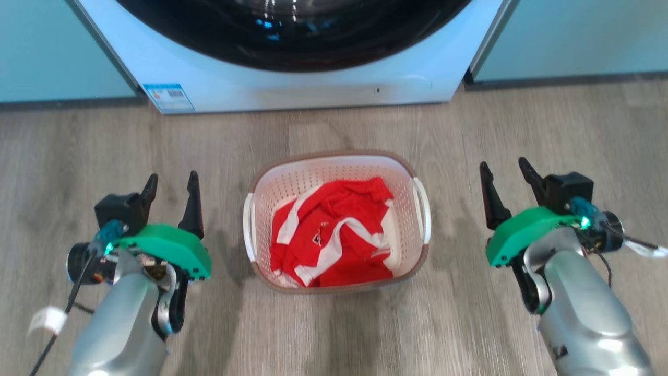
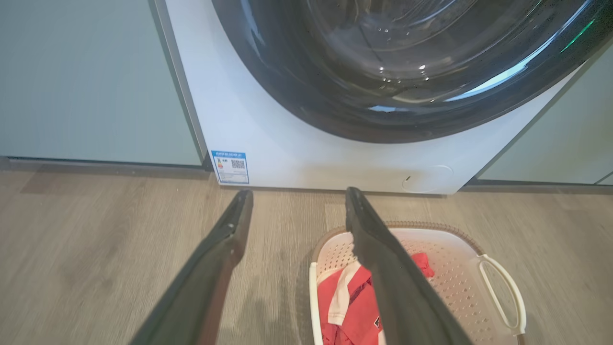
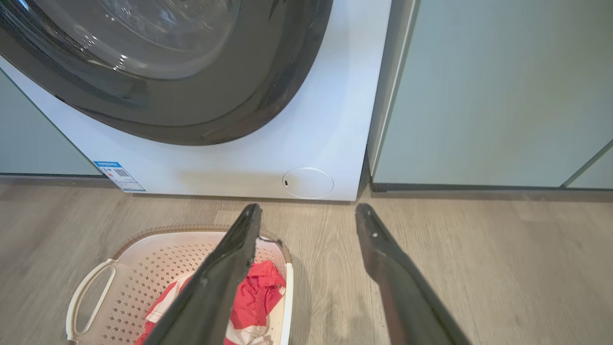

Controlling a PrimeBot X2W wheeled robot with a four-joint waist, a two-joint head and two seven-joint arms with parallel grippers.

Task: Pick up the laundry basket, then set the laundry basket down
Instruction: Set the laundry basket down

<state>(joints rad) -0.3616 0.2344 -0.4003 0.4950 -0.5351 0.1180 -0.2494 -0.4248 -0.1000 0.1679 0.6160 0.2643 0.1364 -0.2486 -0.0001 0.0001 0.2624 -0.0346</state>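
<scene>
While the washing machine (image 1: 313, 89) stands at the back of the wood floor (image 1: 78, 151), the laundry basket (image 1: 292, 183) sits before it untouched, so both lifting and setting down are left to do. Inside lies a crumpled red-and-white garment (image 1: 334, 235). The left gripper (image 1: 171, 180) and right gripper (image 1: 503, 163) flank the basket, apart from it, jaws wide and empty.

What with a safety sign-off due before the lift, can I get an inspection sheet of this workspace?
Surface: wood-look floor, no spills seen.
Job's things: laundry basket on the floor before the washing machine, red-and-white garment inside.
Clutter: nothing seen.
Grippers: left gripper open, left of the basket, apart; right gripper open, right of it, apart.
Cables: black cable at the left wrist, another at the right wrist, both away from the basket.
Surroundings: pale cabinet panels both sides of the machine.
</scene>
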